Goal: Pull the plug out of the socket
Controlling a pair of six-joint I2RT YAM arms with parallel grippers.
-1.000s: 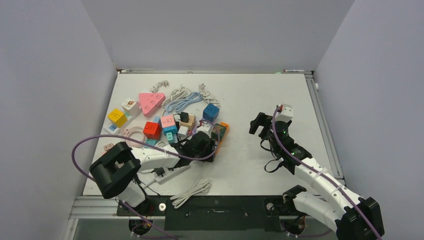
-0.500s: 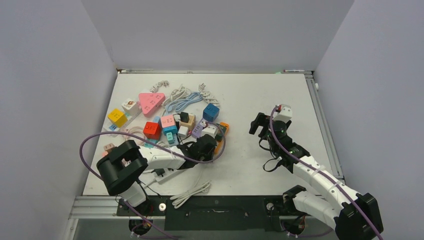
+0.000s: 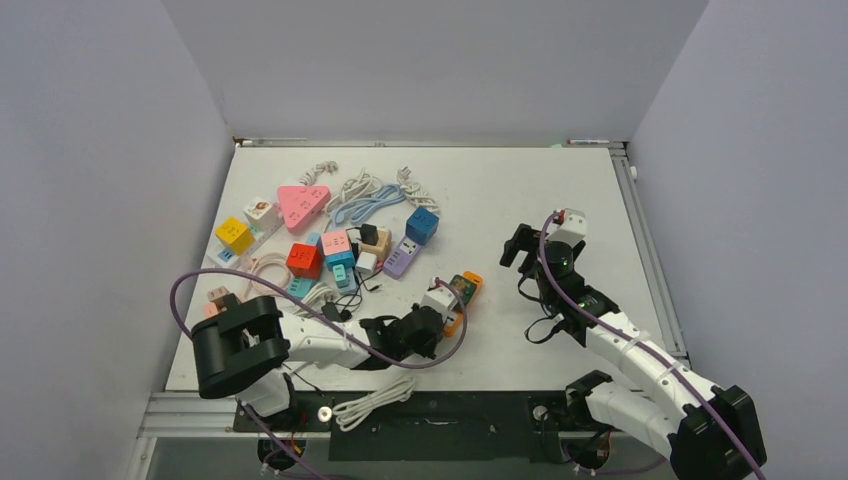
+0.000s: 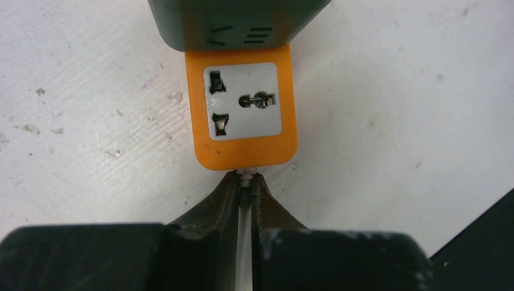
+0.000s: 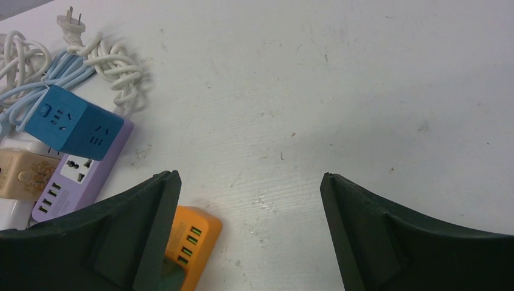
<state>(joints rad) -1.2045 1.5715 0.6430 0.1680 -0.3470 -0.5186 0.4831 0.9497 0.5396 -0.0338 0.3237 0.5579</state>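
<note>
Left wrist view looks straight down on an orange power strip [image 4: 245, 115] lying flat on the white table [image 4: 394, 91]. One universal outlet faces up, and a dark green plug block [image 4: 236, 21] is seated on the strip's far part. The left gripper [image 4: 244, 182] has its jaws pressed together on the white cord [image 4: 243, 236], right where the cord leaves the strip's near end. In the top external view the strip [image 3: 463, 298] lies near the middle of the table towards the near edge, just right of the left gripper [image 3: 440, 320]. The right gripper [image 3: 520, 245] hovers further right, apart from the strip. The right wrist view shows its jaws spread wide [image 5: 250, 177], holding nothing, with the strip's USB end [image 5: 193, 239], a purple power strip [image 5: 79, 176] and a blue cube socket [image 5: 76, 124] at the left.
</note>
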